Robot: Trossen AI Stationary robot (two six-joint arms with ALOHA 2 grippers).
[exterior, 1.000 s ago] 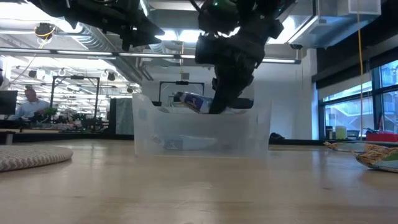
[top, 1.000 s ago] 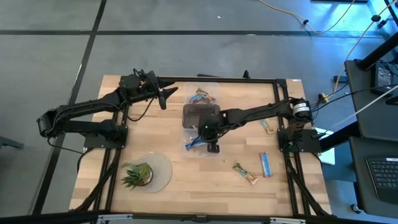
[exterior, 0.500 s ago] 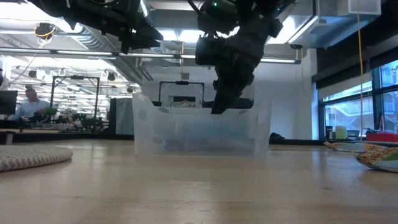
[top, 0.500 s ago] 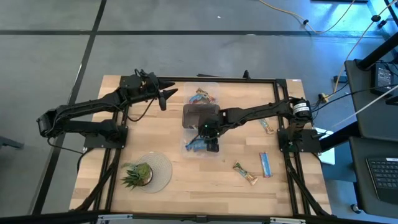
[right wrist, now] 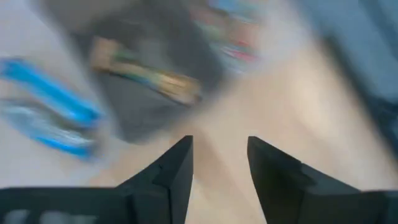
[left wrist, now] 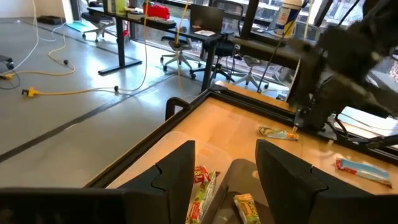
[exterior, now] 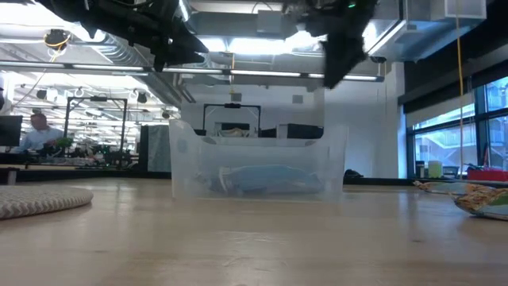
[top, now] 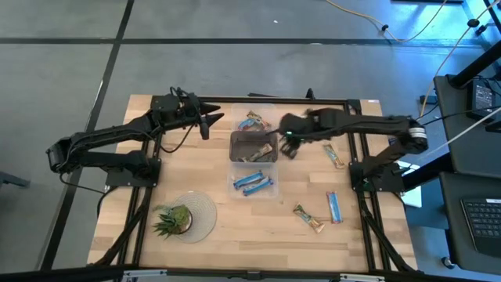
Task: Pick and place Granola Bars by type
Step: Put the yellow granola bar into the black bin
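Blurring heavily, the right wrist view gives only smears: two blue streaks, a brown-gold bar on a dark patch, pale wood. No print on any wrapper can be read from any camera.

From above, the right gripper (top: pixel 286 146) hangs over the table just at the 3 o'clock side of a dark bin (top: pixel 254 147) near the table's centre; its fingers (right wrist: pixel 177 168) stand apart with bare wood between them, holding nothing. The left gripper (top: pixel 205 124) waits toward 10 o'clock of that bin, fingers (left wrist: pixel 180 171) parted and empty too.

A brown-gold bar (top: pixel 256 156) lies in the dark bin. Just at 6 o'clock from it, two blue bars (top: pixel 253 182) lie side by side in a clear bin (top: pixel 273 188) (its walls barely show from above). At table height that clear bin (exterior: pixel 258 163) hides most of what is behind it; a pale blue shape inside is all that reads of the bars. Mixed blue-and-reddish bars (top: pixel 255 121) lie at 12 o'clock of the dark bin, near the table's far edge; how many is hard to tell.

Loose on the wood: one bar (top: pixel 335 159) at 3 o'clock, a blue-and-red bar (top: pixel 333 207) and a gold bar (top: pixel 308 217) toward 5 o'clock. A potted plant (top: pixel 174 220) sits on a round mat (top: pixel 205 213) at 7 o'clock. In the room behind, a person sits at a desk, partly cut off by the frame's edge.
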